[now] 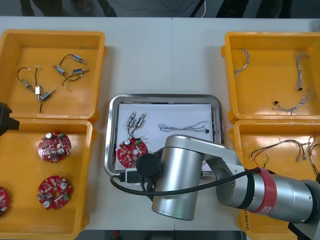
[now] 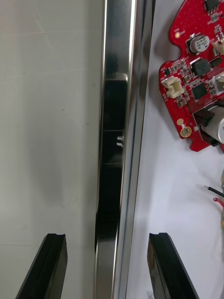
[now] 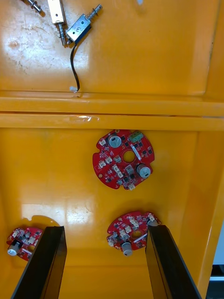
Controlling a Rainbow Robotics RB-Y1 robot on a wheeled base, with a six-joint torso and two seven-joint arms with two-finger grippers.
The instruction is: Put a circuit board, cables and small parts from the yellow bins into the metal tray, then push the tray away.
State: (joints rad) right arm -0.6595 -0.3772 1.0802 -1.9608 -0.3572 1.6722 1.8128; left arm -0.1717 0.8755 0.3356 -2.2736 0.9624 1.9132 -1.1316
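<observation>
The right tool (image 2: 107, 239) is spread, straddling the metal tray (image 2: 114, 140) rim — left tool (image 3: 105, 231) spread too, over circuit boards (image 3: 122, 159).

Worktop (image 1: 150, 65): pale, matte, flat. A thin seam (image 1: 171, 50) runs from its far edge toward the middle. Beyond the far edge, dark floor (image 1: 145, 7). Right wrist view: surface shows faint specks.

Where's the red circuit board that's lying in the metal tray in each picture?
Front view: circuit board in the metal tray's near-left corner.
Right wrist view: same board just inside the tray's rim, beyond the right gripper.
Left wrist view: other boards, in a yellow bin.
Shared landmark: the tray's rim.
</observation>
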